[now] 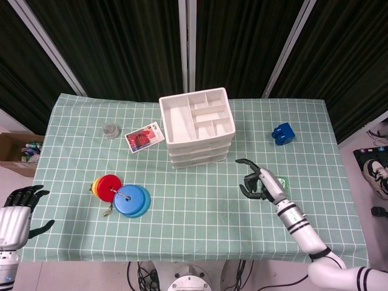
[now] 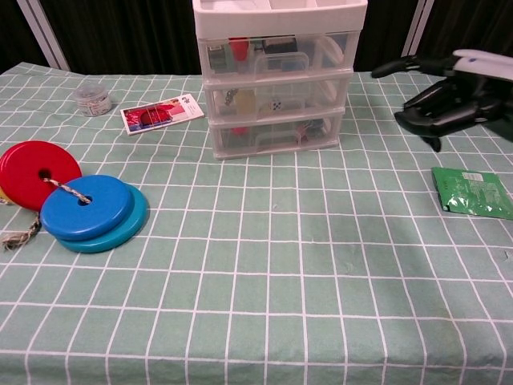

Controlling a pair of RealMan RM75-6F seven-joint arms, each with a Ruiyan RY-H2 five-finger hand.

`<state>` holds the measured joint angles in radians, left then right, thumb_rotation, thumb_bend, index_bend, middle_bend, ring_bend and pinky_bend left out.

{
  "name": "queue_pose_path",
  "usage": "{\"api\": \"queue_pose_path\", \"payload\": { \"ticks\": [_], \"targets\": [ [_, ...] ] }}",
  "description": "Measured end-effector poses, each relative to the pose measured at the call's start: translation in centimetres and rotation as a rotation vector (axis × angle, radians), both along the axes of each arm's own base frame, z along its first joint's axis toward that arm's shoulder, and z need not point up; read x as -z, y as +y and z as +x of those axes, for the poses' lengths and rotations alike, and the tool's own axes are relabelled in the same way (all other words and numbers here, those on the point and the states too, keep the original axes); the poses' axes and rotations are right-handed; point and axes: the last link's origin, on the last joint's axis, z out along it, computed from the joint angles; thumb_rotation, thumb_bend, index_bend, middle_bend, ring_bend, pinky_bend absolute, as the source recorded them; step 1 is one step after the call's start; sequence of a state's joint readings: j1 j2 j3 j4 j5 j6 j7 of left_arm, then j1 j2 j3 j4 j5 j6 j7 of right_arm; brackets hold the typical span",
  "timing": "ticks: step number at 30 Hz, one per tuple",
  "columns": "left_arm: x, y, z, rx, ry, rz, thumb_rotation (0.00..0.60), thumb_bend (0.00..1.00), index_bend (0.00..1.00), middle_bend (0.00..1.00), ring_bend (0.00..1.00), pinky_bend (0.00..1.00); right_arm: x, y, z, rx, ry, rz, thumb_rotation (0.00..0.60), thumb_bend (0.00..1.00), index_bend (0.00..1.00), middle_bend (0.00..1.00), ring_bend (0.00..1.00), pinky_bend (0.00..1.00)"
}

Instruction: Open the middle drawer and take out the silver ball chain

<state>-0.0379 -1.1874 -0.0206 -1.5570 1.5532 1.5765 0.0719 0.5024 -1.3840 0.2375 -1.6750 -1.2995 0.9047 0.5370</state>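
Can't pick out any silver ball chain through the frosted front of the middle drawer (image 2: 276, 98) of the white plastic drawer unit (image 1: 198, 127), the stuff inside is just a blurry jumble. The right robot hand (image 2: 449, 92) blocks the blue toy brick in the chest view and runs off the frame's right edge. The left robot hand (image 1: 17, 212) only shows in the head view, cut off at the bottom left corner.

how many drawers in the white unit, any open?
3, stacked in the drawer unit: top drawer, middle drawer, bottom drawer. All look closed; right hand isn't touching them.
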Motion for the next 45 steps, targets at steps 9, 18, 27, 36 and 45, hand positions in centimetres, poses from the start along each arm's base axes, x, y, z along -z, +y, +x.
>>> {"api": "queue_pose_path", "payload": {
  "ticks": [9,18,27,36,45],
  "targets": [
    [0.0,0.2,-0.5,-0.010,-0.004,-0.001,0.600,0.04,0.29,0.22,0.18,0.20,5.7,-3.6,3.4,0.089,-0.183,0.185,0.600,0.45,0.19,0.79,0.71,0.73],
    [0.0,0.3,-1.0,-0.014,-0.009,-0.001,0.600,0.04,0.29,0.22,0.18,0.20,9.0,-4.8,5.0,0.138,-0.293,0.254,0.600,0.47,0.19,0.79,0.71,0.73],
    [0.1,0.5,-1.3,-0.015,-0.013,-0.001,0.600,0.04,0.29,0.22,0.18,0.20,10.7,-5.5,5.9,0.143,-0.319,0.275,0.600,0.48,0.19,0.79,0.71,0.73],
    [0.1,0.4,-1.4,-0.018,-0.015,-0.001,0.600,0.04,0.29,0.22,0.18,0.20,11.6,-6.1,6.9,0.125,-0.311,0.295,0.600,0.48,0.19,0.78,0.71,0.73],
    [0.1,0.3,-1.5,-0.022,-0.017,-0.002,0.600,0.04,0.29,0.22,0.18,0.20,12.0,-6.4,7.3,0.112,-0.306,0.306,0.600,0.48,0.19,0.78,0.71,0.73]
  ]
}}
